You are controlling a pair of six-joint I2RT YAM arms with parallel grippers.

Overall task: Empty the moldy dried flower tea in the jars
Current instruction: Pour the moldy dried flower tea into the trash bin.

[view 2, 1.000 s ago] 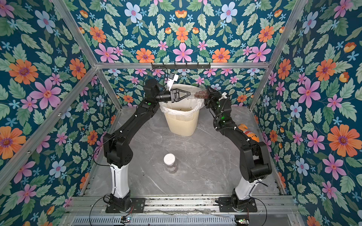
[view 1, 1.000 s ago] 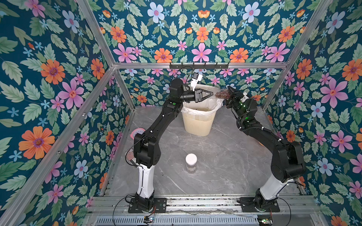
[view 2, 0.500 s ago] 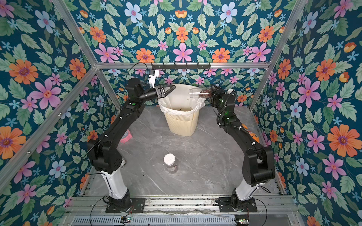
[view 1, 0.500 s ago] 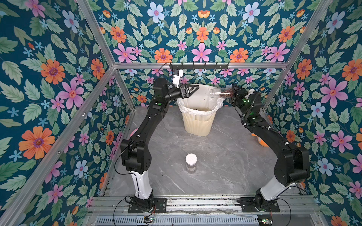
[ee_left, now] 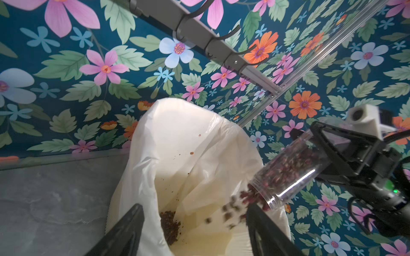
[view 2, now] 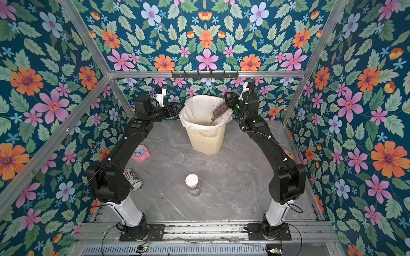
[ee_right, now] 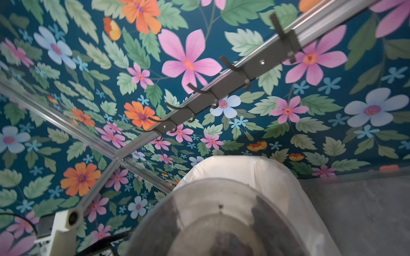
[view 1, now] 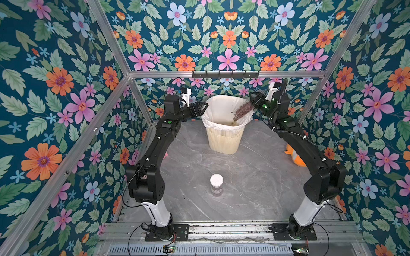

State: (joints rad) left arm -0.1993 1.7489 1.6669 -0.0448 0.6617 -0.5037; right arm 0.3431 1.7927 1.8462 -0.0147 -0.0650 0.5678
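My right gripper [view 1: 253, 100] is shut on a clear, lidless jar [view 1: 243, 110] and holds it tilted, mouth down, over the cream bin [view 1: 223, 137]. Reddish-brown dried flower tea [ee_left: 233, 206] spills from the jar [ee_left: 290, 170] into the white liner [ee_left: 177, 137], where a small pile [ee_left: 169, 223] lies. The right wrist view looks through the jar's base [ee_right: 221, 212]. My left gripper [view 1: 203, 108] stands open and empty by the bin's left rim, its fingers [ee_left: 133, 221] framing the liner. A second jar [view 1: 216, 184] with a white lid stands upright at the table's front middle, tea inside.
A pink alarm clock [view 2: 139, 153] and a red, black and white striped can [view 2: 133, 179] sit near the left arm. An orange toy [view 1: 295, 155] lies behind the right arm. A rail of hooks [view 1: 225, 74] runs along the back wall above the bin.
My left gripper has drawn back from the jar's mouth to the bin's left rim and opened. My right gripper has tipped the jar mouth down, and tea now falls out.
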